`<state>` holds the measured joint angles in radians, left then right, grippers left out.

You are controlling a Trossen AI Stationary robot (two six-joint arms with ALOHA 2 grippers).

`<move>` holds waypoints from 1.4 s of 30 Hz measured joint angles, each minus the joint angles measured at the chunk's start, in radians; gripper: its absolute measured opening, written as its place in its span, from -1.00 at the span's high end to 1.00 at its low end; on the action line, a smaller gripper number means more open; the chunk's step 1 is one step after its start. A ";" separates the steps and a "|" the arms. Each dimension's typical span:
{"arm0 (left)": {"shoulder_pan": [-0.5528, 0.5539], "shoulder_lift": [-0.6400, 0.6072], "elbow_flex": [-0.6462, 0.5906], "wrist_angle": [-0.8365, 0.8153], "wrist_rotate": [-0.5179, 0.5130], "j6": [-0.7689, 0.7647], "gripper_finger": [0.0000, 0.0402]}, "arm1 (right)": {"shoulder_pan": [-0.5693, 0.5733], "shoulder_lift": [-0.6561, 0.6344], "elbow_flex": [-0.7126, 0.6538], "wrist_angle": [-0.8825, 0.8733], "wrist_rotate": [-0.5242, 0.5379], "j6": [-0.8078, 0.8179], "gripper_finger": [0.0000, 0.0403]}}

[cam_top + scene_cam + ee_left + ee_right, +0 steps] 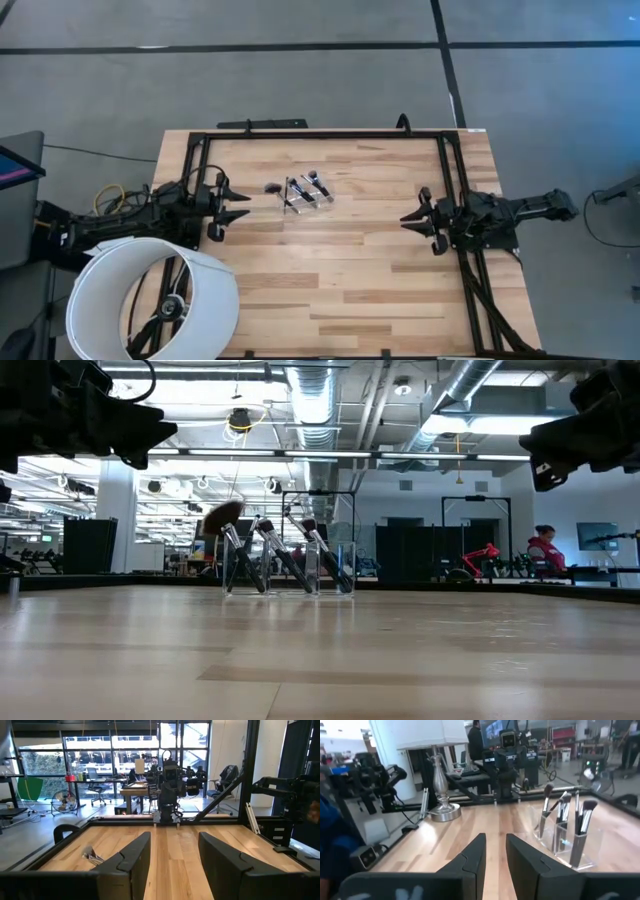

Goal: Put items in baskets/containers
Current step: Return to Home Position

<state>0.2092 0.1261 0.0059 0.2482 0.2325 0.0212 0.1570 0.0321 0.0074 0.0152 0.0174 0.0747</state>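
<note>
A clear plastic holder (306,196) stands on the table's far-middle part, with several black-handled makeup brushes (288,555) leaning upright in it, bristle heads up; it shows again as the holder (568,842) in the right wrist view. One fluffy brush head (272,188) sticks out toward the left. My left gripper (236,204) hovers open at the table's left, a short way from the holder. My right gripper (410,217) hovers open at the right side, farther from it. Neither touches anything.
A white lampshade (150,298) on a silver lamp base (442,810) stands at the table's near-left corner. A black frame (330,135) runs along the far and side edges. Bare wood lies between the grippers and toward the near edge. A person (546,550) sits far behind.
</note>
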 joint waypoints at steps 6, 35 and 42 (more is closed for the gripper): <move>0.000 0.000 0.000 0.001 0.000 0.000 0.19 | 0.000 0.000 0.000 0.000 0.000 0.064 0.67; 0.000 0.000 0.000 0.008 0.000 0.000 0.19 | 0.000 0.000 -0.002 0.000 0.003 0.066 0.67; 0.000 0.000 0.000 0.008 0.000 0.000 0.19 | 0.000 0.000 -0.002 0.000 0.003 0.066 0.67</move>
<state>0.2092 0.1261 0.0063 0.2558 0.2328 0.0212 0.1570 0.0322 0.0051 0.0151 0.0204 0.1410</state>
